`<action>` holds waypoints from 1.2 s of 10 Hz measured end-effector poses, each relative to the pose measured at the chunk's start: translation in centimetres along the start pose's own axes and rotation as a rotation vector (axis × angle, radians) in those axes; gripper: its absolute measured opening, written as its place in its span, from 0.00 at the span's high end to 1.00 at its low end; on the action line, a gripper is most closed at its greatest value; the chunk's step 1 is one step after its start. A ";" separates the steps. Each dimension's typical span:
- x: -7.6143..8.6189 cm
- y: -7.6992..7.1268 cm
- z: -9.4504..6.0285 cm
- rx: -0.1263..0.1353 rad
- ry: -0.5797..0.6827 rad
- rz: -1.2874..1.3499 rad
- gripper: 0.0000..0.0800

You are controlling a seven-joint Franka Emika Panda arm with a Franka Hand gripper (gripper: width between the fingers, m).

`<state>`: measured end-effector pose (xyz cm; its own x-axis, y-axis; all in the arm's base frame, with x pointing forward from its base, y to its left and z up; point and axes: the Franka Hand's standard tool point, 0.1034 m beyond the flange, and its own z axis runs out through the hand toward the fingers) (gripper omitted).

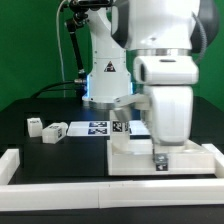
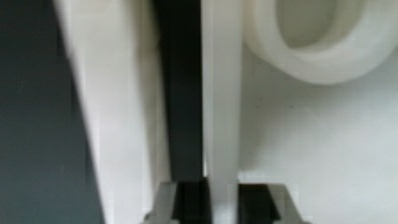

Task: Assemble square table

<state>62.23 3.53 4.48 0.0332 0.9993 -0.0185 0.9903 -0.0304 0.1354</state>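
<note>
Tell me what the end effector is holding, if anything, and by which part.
The end effector is shut on the square tabletop, pinching its thin raised rim at the edge between the fingers.

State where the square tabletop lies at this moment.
In the exterior view, the square tabletop lies flat at lower right, just behind the border wall, right of the marker board, beneath the hand.

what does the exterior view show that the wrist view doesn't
Only exterior: the arm, loose leg posts, the marker board. Only wrist: a round recess in the square table slab, and its raised rim clamped in the jaws. Both: the shut gripper, the border wall and that slab.
</note>
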 end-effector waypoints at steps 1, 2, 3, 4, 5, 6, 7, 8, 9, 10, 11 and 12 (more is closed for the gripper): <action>-0.1 0.0 0.0 0.001 -0.001 0.002 0.92; -0.1 0.0 0.1 0.001 -0.001 0.002 0.92; -0.1 0.0 0.1 0.002 -0.001 0.002 0.92; 0.0 0.0 0.0 -0.001 -0.001 -0.010 0.92; 0.4 0.3 -0.1 -0.006 0.003 -0.022 0.92; 1.4 0.7 0.0 -0.012 0.011 -0.028 0.92; 2.4 1.3 0.2 -0.017 0.021 -0.034 0.92; 2.8 1.8 0.5 -0.019 0.024 -0.018 0.92; 2.8 2.1 0.8 -0.018 0.021 -0.006 0.92; 2.8 2.1 1.0 -0.012 0.016 -0.007 0.92; 2.6 2.1 1.1 -0.011 0.015 -0.005 0.92; 2.6 2.1 1.1 -0.010 0.015 -0.004 0.92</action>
<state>64.54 5.99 3.62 0.0271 0.9996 -0.0040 0.9890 -0.0263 0.1455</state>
